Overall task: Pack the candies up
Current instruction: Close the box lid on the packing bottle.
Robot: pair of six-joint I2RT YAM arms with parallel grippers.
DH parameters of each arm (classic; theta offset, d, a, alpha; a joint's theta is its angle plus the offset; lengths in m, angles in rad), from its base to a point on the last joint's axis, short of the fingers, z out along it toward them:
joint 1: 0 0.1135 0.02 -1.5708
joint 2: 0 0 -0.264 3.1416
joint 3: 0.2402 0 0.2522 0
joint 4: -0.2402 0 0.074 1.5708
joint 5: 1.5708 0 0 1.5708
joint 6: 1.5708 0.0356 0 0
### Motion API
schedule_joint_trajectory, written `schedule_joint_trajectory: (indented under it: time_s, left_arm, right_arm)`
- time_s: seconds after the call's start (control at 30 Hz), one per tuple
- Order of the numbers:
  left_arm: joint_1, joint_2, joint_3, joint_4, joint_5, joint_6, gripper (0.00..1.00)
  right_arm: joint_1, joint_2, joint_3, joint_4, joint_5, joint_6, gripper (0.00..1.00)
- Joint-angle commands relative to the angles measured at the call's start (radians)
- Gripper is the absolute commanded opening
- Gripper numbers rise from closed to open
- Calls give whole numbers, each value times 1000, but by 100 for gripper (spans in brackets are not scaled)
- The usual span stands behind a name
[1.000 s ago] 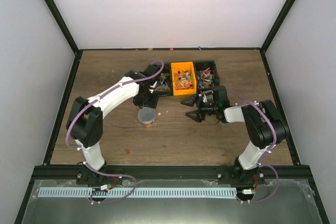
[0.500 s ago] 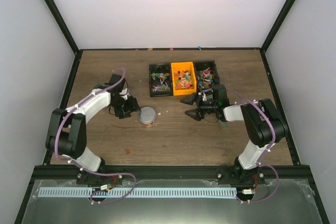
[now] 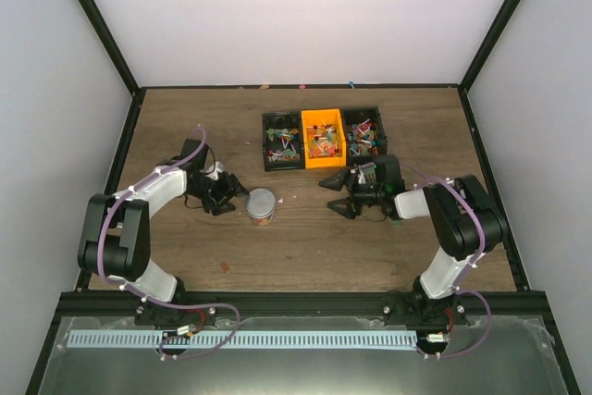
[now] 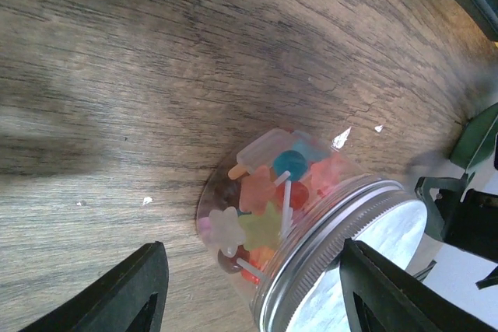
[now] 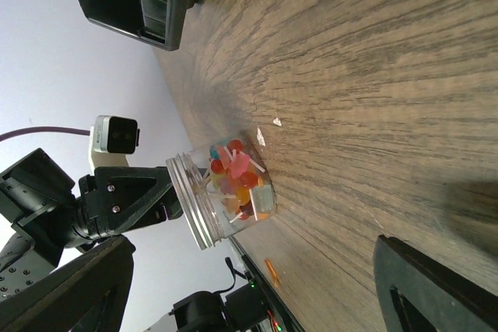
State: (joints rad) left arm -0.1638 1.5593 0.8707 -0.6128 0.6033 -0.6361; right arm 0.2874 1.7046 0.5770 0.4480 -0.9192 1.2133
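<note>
The candies point every way in the upright jar; left hand and right hand gape empty.

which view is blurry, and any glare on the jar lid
Left wrist: the table is sharp at the left, the jar is fairly sharp, its metal lid glares pale. Right wrist: grain and jar crisp, the near fingers dark and soft-edged. Top external: even light, faint shadows, no blur.
</note>
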Motion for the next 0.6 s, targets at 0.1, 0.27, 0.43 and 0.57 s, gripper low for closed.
schedule_joint_trajectory:
  time_s: [0.1,0.27,0.43,0.57]
  left_arm:
    - [-2,-39,55,-24,-24,-2,64]
    - [1,-93,74,52,-3,95,73]
    - [0,-218,-36,217,-93,199,91]
    - [-3,-300,-141,350,-198,261,100]
  right_arm:
    - [-3,-15,-13,30,5,9,86]
    - [-2,-2,-3,37,4,9,86]
    - [-3,11,-1,42,3,7,86]
    - [-3,26,4,42,-1,4,86]
